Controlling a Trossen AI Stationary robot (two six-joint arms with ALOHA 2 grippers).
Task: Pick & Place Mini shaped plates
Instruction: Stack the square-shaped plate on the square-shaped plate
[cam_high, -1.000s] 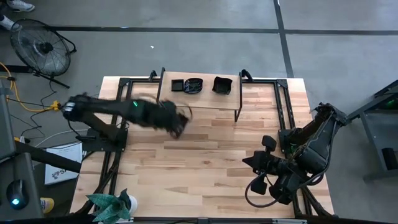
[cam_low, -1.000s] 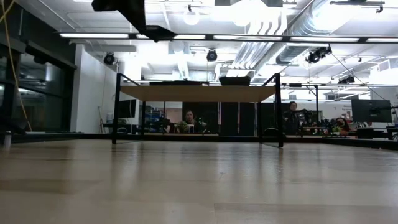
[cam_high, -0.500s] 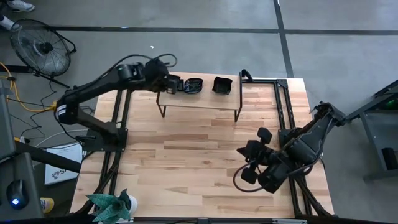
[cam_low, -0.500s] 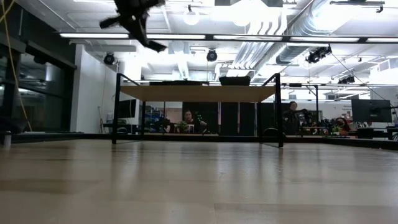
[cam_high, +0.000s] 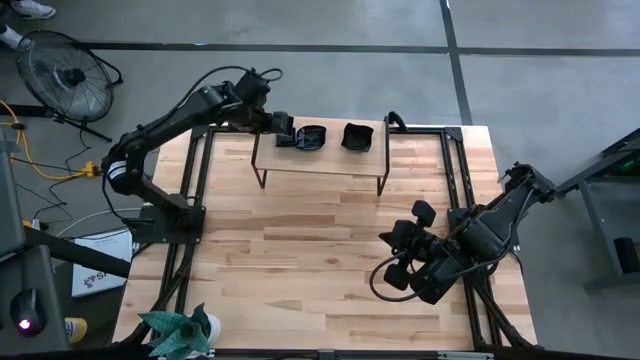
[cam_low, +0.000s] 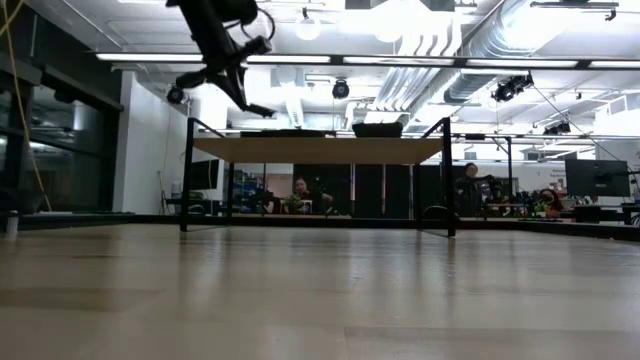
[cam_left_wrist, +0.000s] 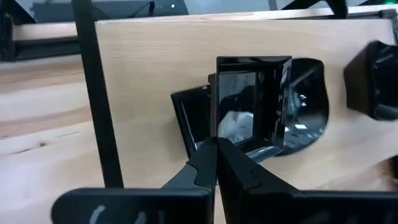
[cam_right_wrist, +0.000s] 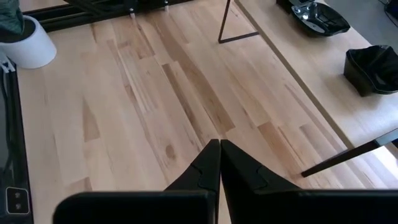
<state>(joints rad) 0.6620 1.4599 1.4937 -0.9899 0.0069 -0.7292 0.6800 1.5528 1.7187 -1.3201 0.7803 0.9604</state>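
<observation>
Lying open across the wide middle of the table (cam_high: 320, 250), bare from the raised shelf (cam_high: 320, 150) down to the near edge. Crowding the shelf top: mini shaped plates (cam_high: 357, 136) along its far side, with the left pincer (cam_high: 288, 132), closed on a square plate (cam_left_wrist: 252, 99), hanging over the shelf's left end. Standing in the way lower down: the shelf's thin black legs (cam_high: 382, 185), the plant (cam_high: 180, 330) at the near left corner, and the right pincer (cam_high: 385, 280), closed, occupying the near right side.

shelf (cam_high: 320, 160): back of table (cam_high: 300, 260) | plates (cam_high: 312, 137): on shelf | plant (cam_high: 175, 332): front-left corner
</observation>
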